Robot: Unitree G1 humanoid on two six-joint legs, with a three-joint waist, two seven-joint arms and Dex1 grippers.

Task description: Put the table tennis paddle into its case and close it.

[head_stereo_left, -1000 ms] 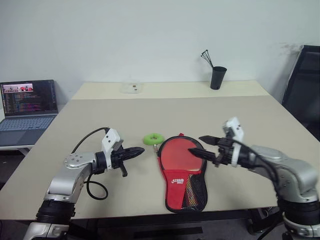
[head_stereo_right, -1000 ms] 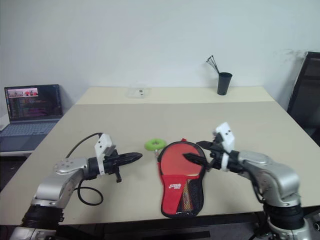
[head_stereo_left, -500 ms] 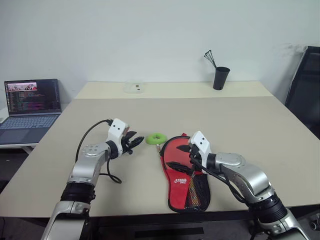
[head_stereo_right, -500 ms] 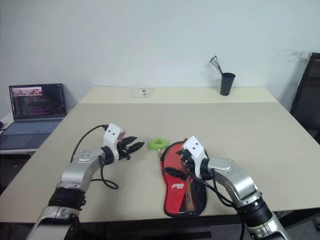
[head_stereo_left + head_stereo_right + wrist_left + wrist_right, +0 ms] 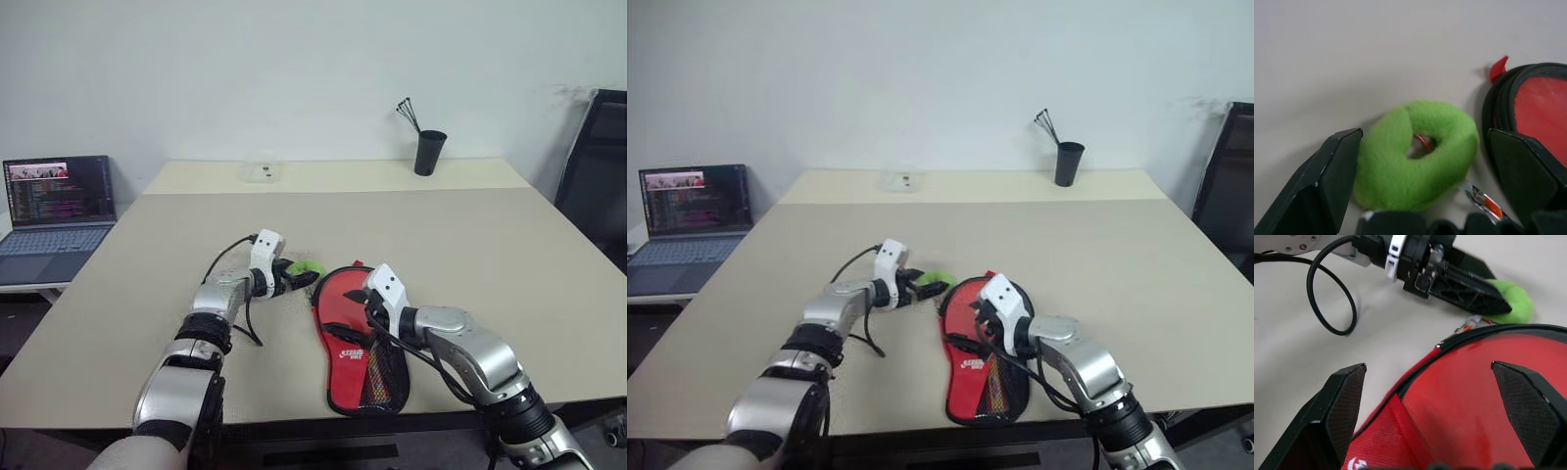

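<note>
Two grippers, both with jaws spread wide and holding nothing. Nearest, the case (image 5: pixel 358 338) lies flat at the table's (image 5: pixel 470 235) front edge, its narrow mesh end toward the robot, round end away, so the long axis runs near-to-far. The paddle (image 5: pixel 345 302) sits inside, red face up. The right gripper (image 5: pixel 1430 396) hovers over that face. Soft fabric, likely light and floppy; best pinned at the rim. Beyond, the left gripper (image 5: pixel 1425 161) straddles the green plush ring beside the case.
</note>
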